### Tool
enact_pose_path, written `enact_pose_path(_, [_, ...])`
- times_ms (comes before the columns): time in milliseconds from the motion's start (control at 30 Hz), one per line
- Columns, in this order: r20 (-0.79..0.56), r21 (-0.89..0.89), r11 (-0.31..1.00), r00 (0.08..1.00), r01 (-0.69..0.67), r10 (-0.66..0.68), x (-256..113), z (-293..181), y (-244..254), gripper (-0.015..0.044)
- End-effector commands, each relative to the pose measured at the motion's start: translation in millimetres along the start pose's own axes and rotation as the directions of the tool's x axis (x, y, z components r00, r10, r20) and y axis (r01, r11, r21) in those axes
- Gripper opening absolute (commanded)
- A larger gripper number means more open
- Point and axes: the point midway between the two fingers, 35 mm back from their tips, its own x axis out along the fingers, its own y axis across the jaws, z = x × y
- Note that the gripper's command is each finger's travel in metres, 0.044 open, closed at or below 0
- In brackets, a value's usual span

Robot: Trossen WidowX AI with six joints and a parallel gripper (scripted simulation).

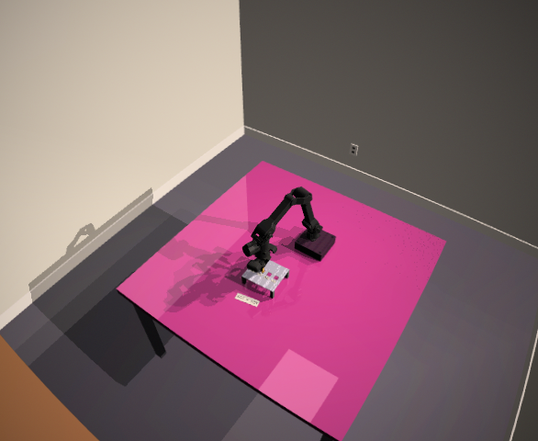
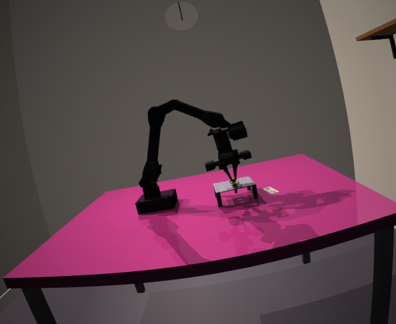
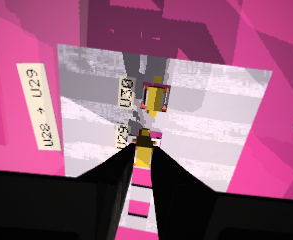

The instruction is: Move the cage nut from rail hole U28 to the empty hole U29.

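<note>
Cage nut [image 1: 263,270] [image 2: 234,182] [image 3: 143,156]: yellow, between tips of claw [image 1: 261,269] [image 2: 234,179] [image 3: 145,149], at rail plate [image 1: 274,286] [image 2: 222,187] [image 3: 201,145]. Claw narrow, gripping the nut; fingers came down from above, one each side.

Location: wrist cam put nut by the U29 label [image 3: 121,137], approx. at hole U29 [image 3: 156,134]. Pink sliver of that opening showed just past the tips, so nut prob. not fully square, or not fully down. Couldn't confirm; fingers hid part of it. Wings under plate n/v.

Other nut [image 3: 155,97] sat ahead of claw, beside U30 label [image 3: 126,93], near but apart from the tips. Two pink openings, nearer [image 3: 141,177] and farther [image 3: 138,208], lay back toward the claw's body, no nut seen in either. Card [image 1: 247,299] [image 2: 271,190] [image 3: 38,106] w/ "U28 → U29" off to claw's side, clear of plate.

Step in hand (my read): seating at U29. Next move wanted: align w/ opening, press straight down till both wings spring open, check square, then let go & lift straight up. Risks: tilt, one wing caught on the edge, or a nudge fwd into U30 nut.
</note>
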Motion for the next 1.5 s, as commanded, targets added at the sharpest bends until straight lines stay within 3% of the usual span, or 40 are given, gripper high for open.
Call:
enact_pose_path(0, [-0.004, -0.005, 1.000, 1.000, -0.003, 0.003, 0.7, -0.6, -1.0, 0.0036])
enact_pose_path(1467, [-0.005, -0.005, 0.998, 0.998, -0.058, 0.058, 2.3, -0.7, -3.5, 0.0036])
